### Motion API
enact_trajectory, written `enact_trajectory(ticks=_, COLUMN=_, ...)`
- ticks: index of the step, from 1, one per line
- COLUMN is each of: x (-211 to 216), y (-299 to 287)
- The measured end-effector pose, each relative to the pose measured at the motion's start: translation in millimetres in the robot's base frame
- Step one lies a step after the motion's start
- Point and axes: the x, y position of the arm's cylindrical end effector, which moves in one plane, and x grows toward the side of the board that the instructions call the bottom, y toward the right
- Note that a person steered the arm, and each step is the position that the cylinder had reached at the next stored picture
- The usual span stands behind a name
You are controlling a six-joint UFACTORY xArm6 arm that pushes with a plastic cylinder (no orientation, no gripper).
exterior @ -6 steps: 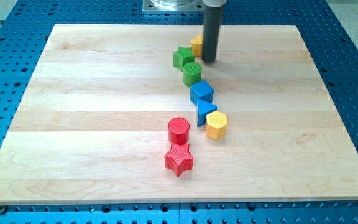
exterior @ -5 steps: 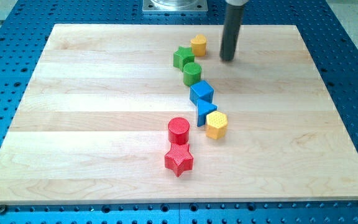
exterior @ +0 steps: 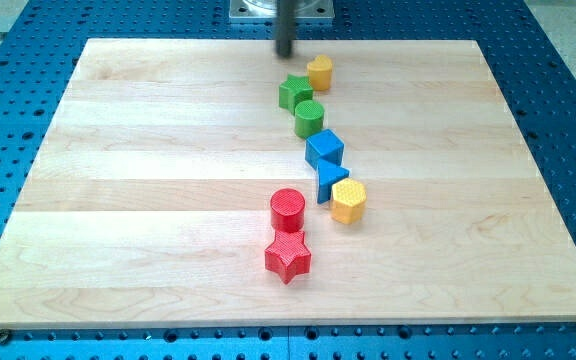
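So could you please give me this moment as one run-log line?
my tip at board's top edge | touching nothing | nearest: green star block, yellow heart block

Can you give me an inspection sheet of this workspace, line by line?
Surface: pale wooden board lying on a blue perforated table.
Things: my tip sits at the view's top, touching no block; nearest are the green star and the small yellow block.
Blocks below: green cylinder, blue cube, blue triangular block, yellow hexagon, running in a loose line down the view.
Clutter: red cylinder and red star, close together near the view's bottom.
Grippers: none fitted, rod only.
Cables: nothing seen.
Surroundings: grey metal base at the view's top edge.
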Motion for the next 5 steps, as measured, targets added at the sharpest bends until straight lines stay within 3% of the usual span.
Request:
enact_trajectory(ticks=1, x=67, y=-40)
enact_trajectory(ticks=2, x=131, y=17)
enact_trajectory(ticks=4, x=136, y=66)
enact_trajectory(ticks=5, x=135, y=49)
